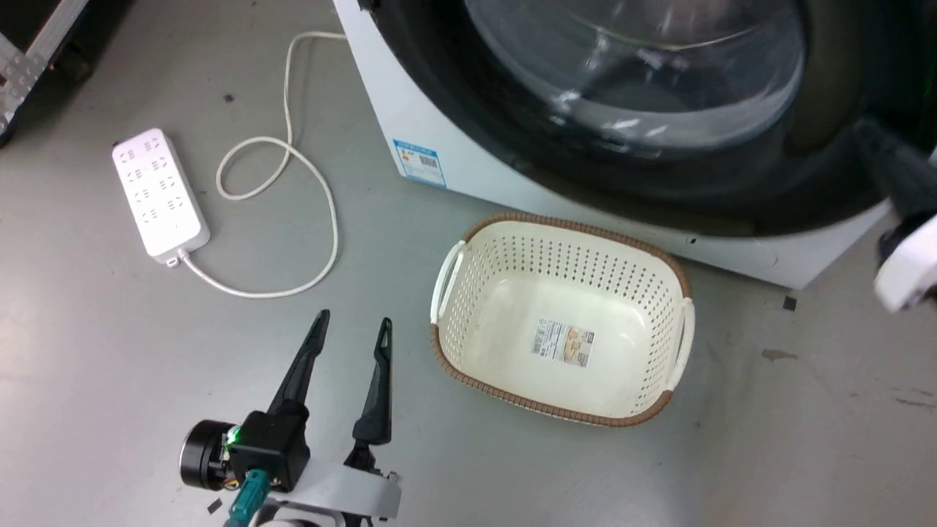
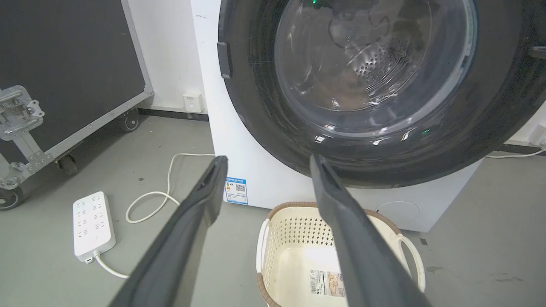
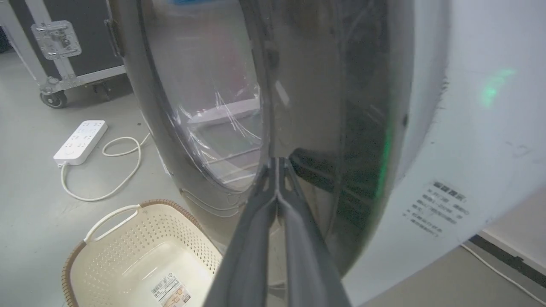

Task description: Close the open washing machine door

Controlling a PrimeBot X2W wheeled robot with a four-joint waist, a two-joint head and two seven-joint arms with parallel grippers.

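Note:
The washing machine door [image 1: 512, 146] is a glossy black disc with a clear bowl window, and it stands ajar at the front of the white washing machine [image 1: 410, 102]. A gap shows at its right rim. In the right wrist view my right gripper [image 3: 277, 161] is shut with nothing in it. Its tips touch the door [image 3: 307, 85] on the black ring beside the window. In the head view its dark finger [image 1: 889, 172] reaches the door's lower right rim. My left gripper [image 1: 353, 319] hangs open over the floor, well short of the door [image 2: 256, 106].
A cream perforated basket [image 1: 571, 223] stands on the floor right in front of the machine, below the door. To the left lie a white power strip [image 1: 157, 194] and its looped cable [image 1: 293, 154]. A black wheeled case [image 2: 64, 64] stands further left.

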